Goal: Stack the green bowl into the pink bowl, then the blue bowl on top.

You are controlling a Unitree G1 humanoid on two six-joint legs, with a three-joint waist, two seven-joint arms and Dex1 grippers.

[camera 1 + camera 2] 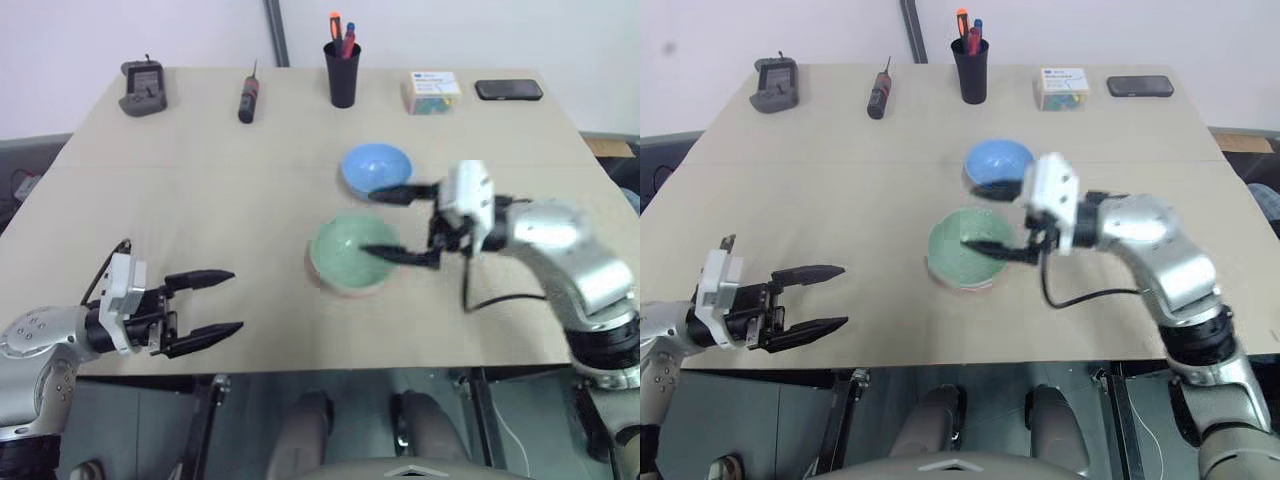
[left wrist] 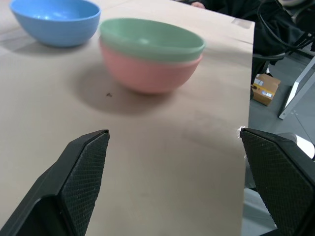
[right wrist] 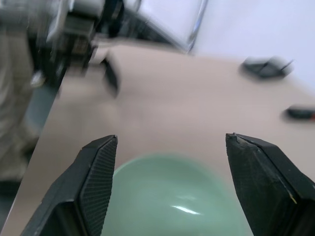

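Green bowl [image 2: 151, 39] nested in pink bowl [image 2: 145, 73]; both hands spread wide, empty.

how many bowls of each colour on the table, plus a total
green bowl: 1, nested in the pink one
pink bowl: 1
blue bowl: 1, standing apart on the table
total: 3

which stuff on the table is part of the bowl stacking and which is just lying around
Job: green bowl, nested in the pink bowl; blue bowl.

Lying about: pen cup, screwdriver, phone, card box, grey device.
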